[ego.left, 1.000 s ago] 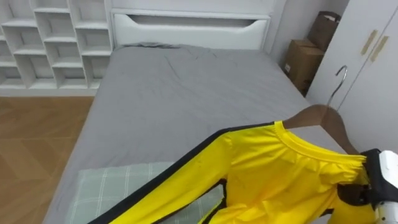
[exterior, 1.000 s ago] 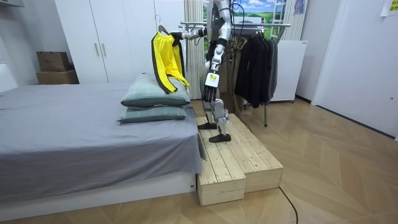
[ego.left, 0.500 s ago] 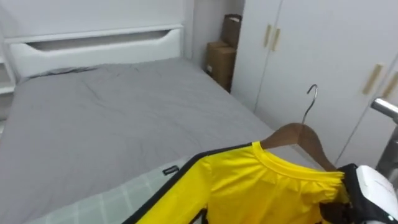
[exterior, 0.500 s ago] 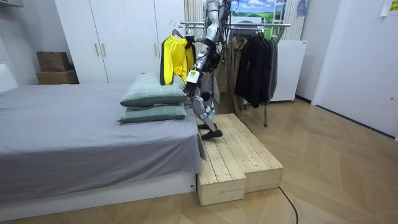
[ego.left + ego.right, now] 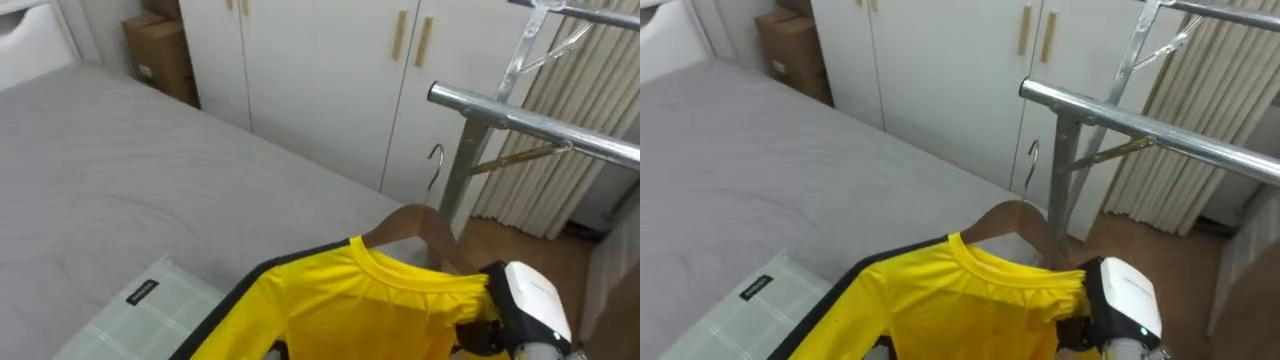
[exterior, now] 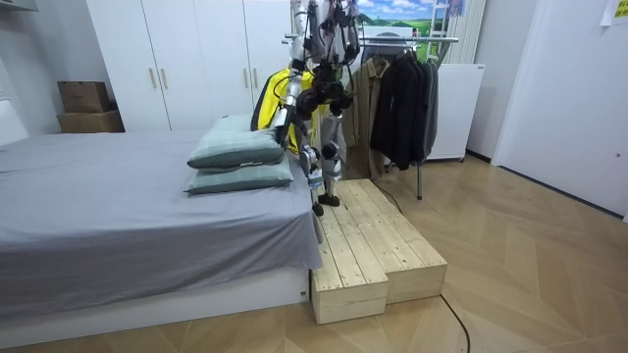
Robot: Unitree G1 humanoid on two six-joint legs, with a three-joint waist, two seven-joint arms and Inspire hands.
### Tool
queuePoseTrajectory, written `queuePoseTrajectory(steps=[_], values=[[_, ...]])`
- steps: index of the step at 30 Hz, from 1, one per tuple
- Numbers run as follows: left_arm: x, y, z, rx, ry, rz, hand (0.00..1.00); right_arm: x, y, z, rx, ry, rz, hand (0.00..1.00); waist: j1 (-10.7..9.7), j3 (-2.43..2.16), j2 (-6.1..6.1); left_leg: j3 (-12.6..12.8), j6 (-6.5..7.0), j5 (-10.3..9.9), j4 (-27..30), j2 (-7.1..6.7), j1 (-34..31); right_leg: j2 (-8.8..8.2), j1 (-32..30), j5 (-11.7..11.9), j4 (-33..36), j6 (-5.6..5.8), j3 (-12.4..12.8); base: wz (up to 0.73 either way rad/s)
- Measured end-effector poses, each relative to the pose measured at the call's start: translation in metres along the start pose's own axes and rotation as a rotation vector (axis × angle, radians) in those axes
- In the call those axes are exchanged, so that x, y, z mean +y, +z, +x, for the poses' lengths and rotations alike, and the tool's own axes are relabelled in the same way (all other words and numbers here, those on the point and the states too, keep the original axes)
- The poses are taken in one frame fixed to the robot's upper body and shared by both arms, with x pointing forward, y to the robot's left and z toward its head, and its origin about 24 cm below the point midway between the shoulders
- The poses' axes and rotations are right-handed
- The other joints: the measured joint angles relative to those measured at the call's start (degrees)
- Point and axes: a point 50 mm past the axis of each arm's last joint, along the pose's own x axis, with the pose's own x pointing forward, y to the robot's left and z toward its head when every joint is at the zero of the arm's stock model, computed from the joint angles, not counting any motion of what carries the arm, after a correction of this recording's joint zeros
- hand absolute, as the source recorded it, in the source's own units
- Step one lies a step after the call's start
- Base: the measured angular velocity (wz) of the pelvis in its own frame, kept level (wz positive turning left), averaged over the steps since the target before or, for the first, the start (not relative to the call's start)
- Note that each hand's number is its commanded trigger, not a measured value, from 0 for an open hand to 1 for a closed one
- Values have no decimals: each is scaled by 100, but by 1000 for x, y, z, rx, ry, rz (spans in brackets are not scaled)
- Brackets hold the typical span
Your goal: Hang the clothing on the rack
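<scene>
One hanger [image 5: 415,222], shirt [image 5: 370,300] on it, is gripped in curled fingers [image 5: 476,335] of the right hand [image 5: 530,300]; the hook [image 5: 438,170] could be knocked against the rail [image 5: 520,115].

Both eye views sit on the robot's head, side by side, looking down close at the bed [image 5: 120,170] and clothes rail [image 5: 540,124]. The room view stands far back, seeing both and most of the robot.
</scene>
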Motion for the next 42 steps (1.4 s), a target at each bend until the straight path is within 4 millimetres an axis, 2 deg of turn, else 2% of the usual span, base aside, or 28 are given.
queuePoseTrajectory(steps=[1,2,3,4,5,6,7,8,9,10,12,13,14,16,19,21,27,33,38,42], values=[[0,0,0,5,-1,1,0,-1,2,0,-13,9,-23,100,45,-7,44,242,-1,1,-38,98,1,-16,-62,49,-62,144,-65,-71],[0,0,0,6,-2,0,0,-1,2,0,-17,13,-30,100,132,-9,74,422,-8,-5,-83,178,9,-51,-137,48,-73,230,-216,-128],[-3,-1,0,12,-10,0,0,-2,4,2,-25,19,-41,100,463,0,117,1090,-37,-60,-181,375,29,-379,-475,-257,507,170,-1167,-144],[-8,-7,0,39,-26,10,0,0,4,1,-24,37,-61,100,540,9,157,1569,-77,-151,-187,455,186,-963,-581,-735,1275,198,-2038,-128],[-9,-9,0,49,-30,14,0,2,2,-1,-22,49,-69,100,561,0,158,1779,-141,-197,-194,473,300,-1280,-503,-933,1523,255,-2296,-86],[-8,-11,1,59,-35,17,0,6,3,-2,-28,68,-76,100,692,-2,96,2181,-242,-259,-156,482,507,-1856,-379,-1195,1781,446,-2586,-78],[-6,-13,1,65,-45,6,0,9,12,1,-58,82,-73,100,755,13,-12,2383,-350,-340,102,493,498,-2250,-371,-1293,1673,790,-2703,-86],[-6,-13,1,71,-53,-13,0,11,16,3,-76,93,-74,100,740,33,-27,2327,-399,-355,229,496,449,-2119,-391,-1329,1625,688,-2694,-86],[-8,-15,1,85,-73,-58,0,12,20,5,-91,108,-79,100,727,-9,135,1752,-433,-393,292,513,377,-1796,-360,-1266,1432,602,-2354,-100],[-7,-17,2,98,-79,-90,0,12,25,8,-105,114,-74,100,760,-7,205,1129,-474,-411,219,528,342,-1556,-310,-1117,1197,470,-2163,-109],[-3,-20,3,118,-70,-110,0,12,29,9,-110,131,-58,100,757,4,174,554,-473,-411,148,563,347,-1251,-264,-928,934,317,-1898,-104],[-3,-20,3,118,-70,-109,0,10,29,11,-103,134,-57,100,718,7,142,383,-476,-409,153,599,333,-1145,-271,-870,861,260,-1817,-74],[-4,-20,3,117,-72,-107,0,9,29,12,-99,130,-61,100,682,4,136,343,-485,-406,158,628,325,-1096,-275,-844,833,248,-1778,-44],[-4,-19,2,115,-73,-109,0,2,30,18,-93,106,-60,100,529,-3,108,351,-619,-356,152,725,287,-974,-288,-756,678,234,-1705,-23],[-3,-18,2,112,-71,-110,0,-6,38,20,-125,77,-62,100,384,-8,77,374,-719,-366,104,804,236,-879,-320,-624,515,219,-1661,-14],[-3,-17,2,110,-70,-110,0,-10,46,20,-157,57,-73,100,310,-15,43,376,-879,-375,43,831,248,-818,-344,-596,503,205,-1654,-8],[1,-16,3,113,-46,-101,0,-15,53,19,-180,33,-64,100,291,-30,-234,371,-886,-381,-7,825,265,-819,-341,-527,426,223,-1727,1],[3,-16,3,120,-10,-87,0,-15,46,17,-155,26,-49,100,259,-20,-217,245,-893,-381,-56,859,366,-819,-96,-434,142,202,-1862,9],[2,-15,3,114,-4,-70,0,-10,40,14,-136,44,-54,100,259,-6,-160,234,-904,-374,-109,858,430,-819,-40,-434,118,202,-1870,2],[1,-14,2,110,-5,-60,0,-8,37,11,-131,49,-67,100,261,-15,-111,236,-915,-364,-151,859,454,-810,-32,-432,107,199,-1863,0]])
